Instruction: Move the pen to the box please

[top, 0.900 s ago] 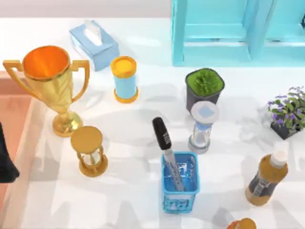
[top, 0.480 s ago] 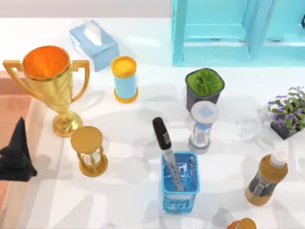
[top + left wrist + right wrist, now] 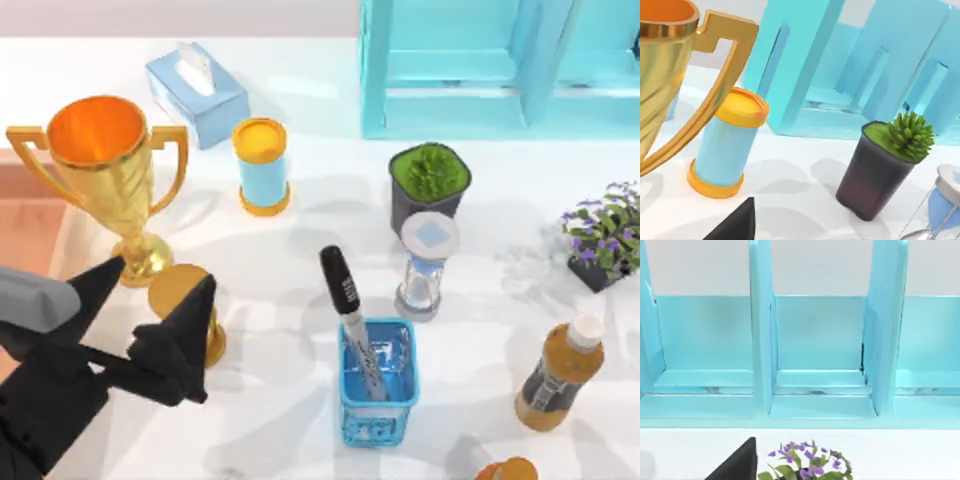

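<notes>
The pen [image 3: 342,289], with a black cap and a grey lettered barrel, leans in the box [image 3: 376,424], a blue mesh basket at the table's front middle. Its cap sticks out over the rim toward the back left. My left gripper [image 3: 150,300] hangs open at the front left, well left of the box, with one of its two black fingers partly hiding a gold hourglass [image 3: 170,287] and nothing held. One of its fingertips [image 3: 735,225] shows in the left wrist view. A dark part of my right gripper [image 3: 737,462] faces the turquoise shelf.
A gold trophy [image 3: 105,170] stands just behind the left gripper. A tissue box [image 3: 195,95], a blue-and-yellow can [image 3: 262,165], a potted plant [image 3: 430,185], a blue hourglass [image 3: 425,265], a purple flower pot [image 3: 605,235], a bottle [image 3: 560,375] and the shelf [image 3: 500,65] stand around.
My left arm has swung in from the table's left edge toward the right and now hangs over the gold hourglass. The pen and box have not moved.
</notes>
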